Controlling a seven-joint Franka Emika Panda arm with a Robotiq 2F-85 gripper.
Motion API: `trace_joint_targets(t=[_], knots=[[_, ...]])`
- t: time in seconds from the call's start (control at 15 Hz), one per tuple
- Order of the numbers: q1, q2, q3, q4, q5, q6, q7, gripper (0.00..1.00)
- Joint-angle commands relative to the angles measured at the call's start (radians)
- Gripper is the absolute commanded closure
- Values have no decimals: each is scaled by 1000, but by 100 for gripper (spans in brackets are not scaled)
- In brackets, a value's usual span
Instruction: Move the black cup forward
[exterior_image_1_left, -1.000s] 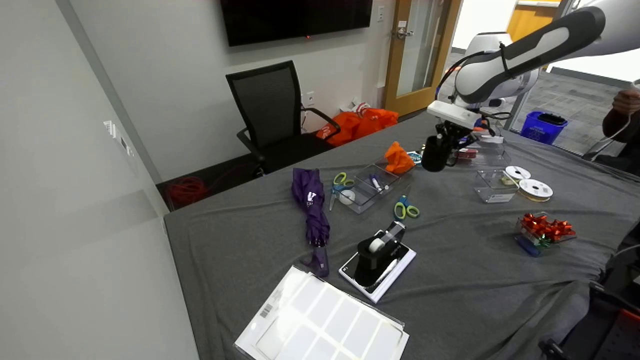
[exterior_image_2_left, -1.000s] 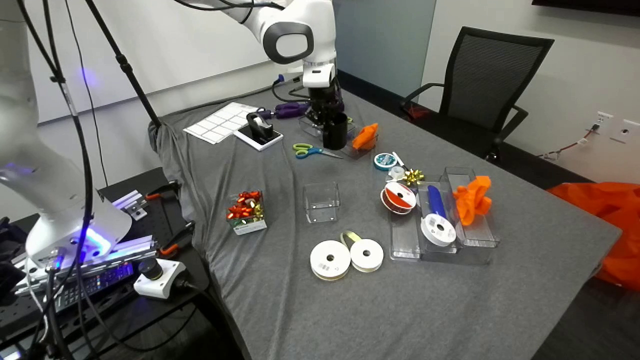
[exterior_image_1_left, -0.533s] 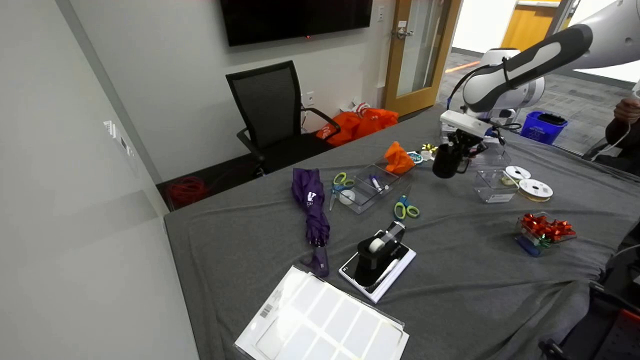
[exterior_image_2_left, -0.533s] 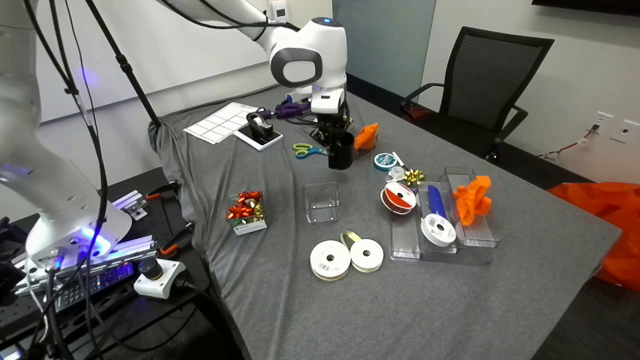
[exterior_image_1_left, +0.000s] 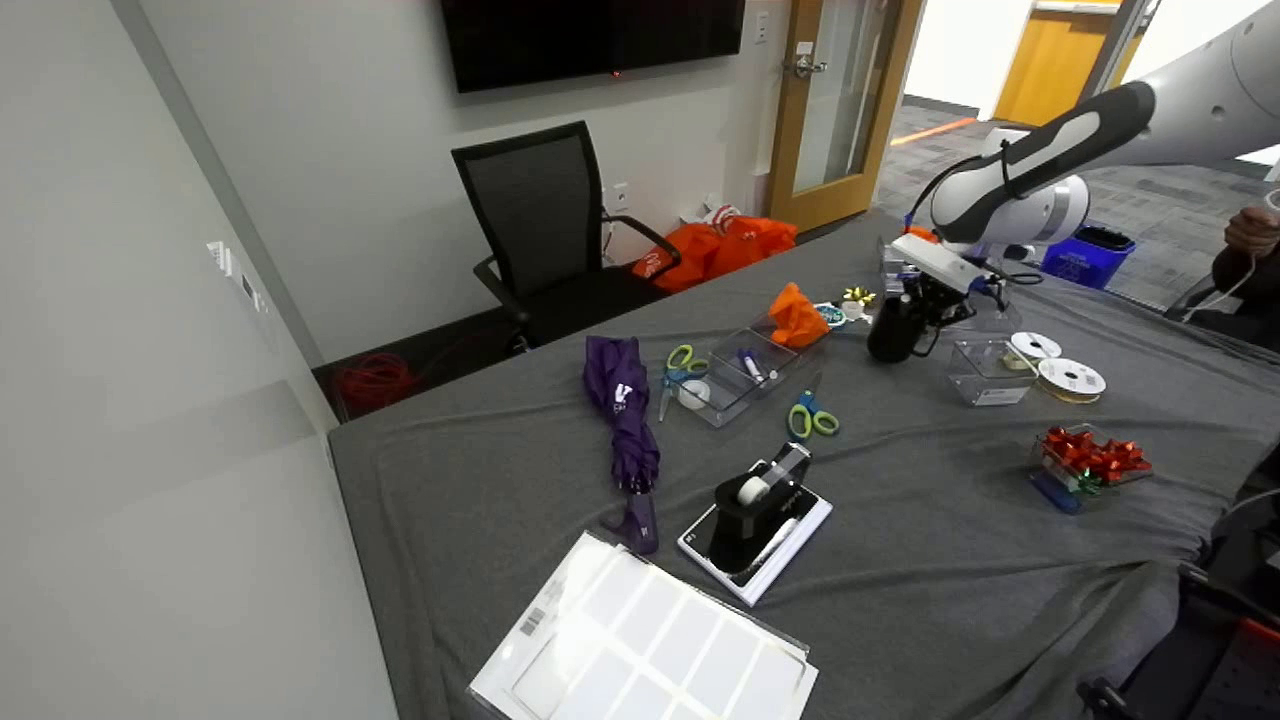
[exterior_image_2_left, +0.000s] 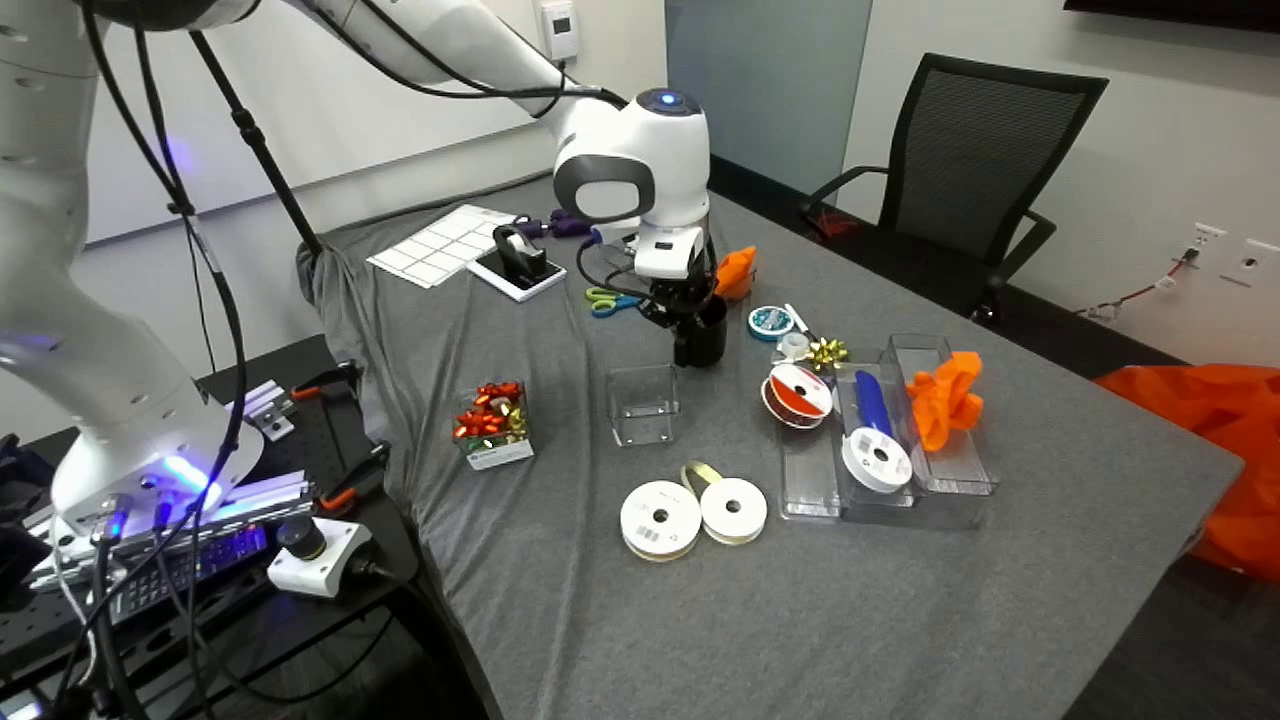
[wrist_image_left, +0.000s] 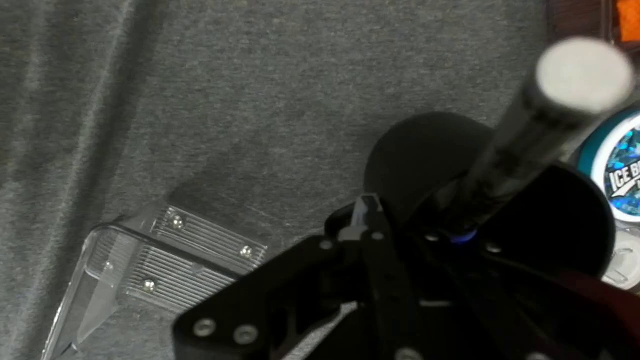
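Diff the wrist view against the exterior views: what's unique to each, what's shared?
Wrist view only: readable "ICE B" lettering on the round teal container, and distinct screw heads on the tool.
Exterior views only: purple umbrella, black tape dispenser, mesh-back office chair, red gift bows.
Shared: black mug, clear bin, gray tablecloth, plus that container and the tool.

The white arm (exterior_image_2_left: 640, 130) has grey bands (exterior_image_2_left: 606, 168) and black cables (exterior_image_2_left: 520, 94). In the wrist view, silver screws (wrist_image_left: 245, 334) stud the black gripper (wrist_image_left: 397, 220).
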Motion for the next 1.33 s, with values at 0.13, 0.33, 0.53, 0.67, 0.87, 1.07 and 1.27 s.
trace_joint_targets(t=[0.13,0.33,0.53,0.67,0.87,1.07,1.27], knots=[[-12,34,12,34,36,40,-16,68],[-11,30,9,42,33,29,-12,47],[-13,17,10,36,30,30,-24,27],[-15,-3,10,25,27,20,-34,13],[-20,-38,9,11,18,-24,-57,0],[-30,-65,7,9,16,-79,-85,0],[-47,-93,2,9,24,-141,-112,0]])
